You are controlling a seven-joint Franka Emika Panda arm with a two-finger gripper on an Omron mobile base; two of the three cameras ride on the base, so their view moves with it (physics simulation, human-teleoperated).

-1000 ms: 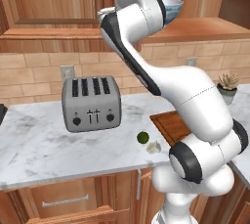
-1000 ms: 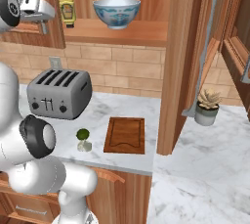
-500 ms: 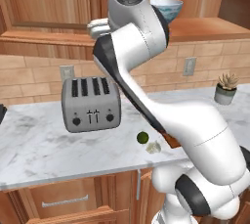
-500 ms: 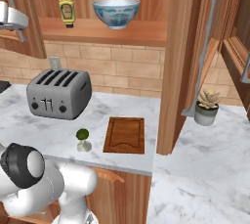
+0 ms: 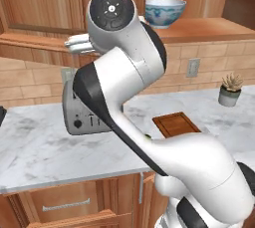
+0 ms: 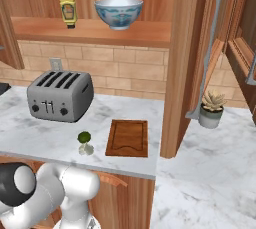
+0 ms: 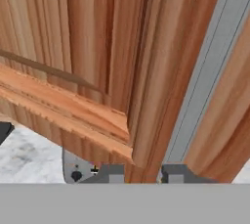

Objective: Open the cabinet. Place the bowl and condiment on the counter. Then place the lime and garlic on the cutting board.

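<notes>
Claw (image 7: 141, 171) free in front of the cabinet (image 7: 122, 47) door w/ its vertical silver handle (image 7: 210, 66) just right of the tips, long axis upright, while bowl (image 6: 119, 13) & condiment (image 6: 68, 12) sit on the exposed shelf (image 6: 100, 32) above the desk (image 6: 50, 140).

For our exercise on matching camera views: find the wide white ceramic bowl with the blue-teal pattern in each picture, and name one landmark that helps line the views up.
Left base view: the wide white ceramic bowl with the blue-teal pattern stands at top centre-right on the open cabinet's shelf, behind the white arm.
Right base view: bowl at top centre on that shelf, right of the small yellow bottle.
Hand view: the bowl is not in the picture.
Shared landmark: the silver toaster.
</notes>
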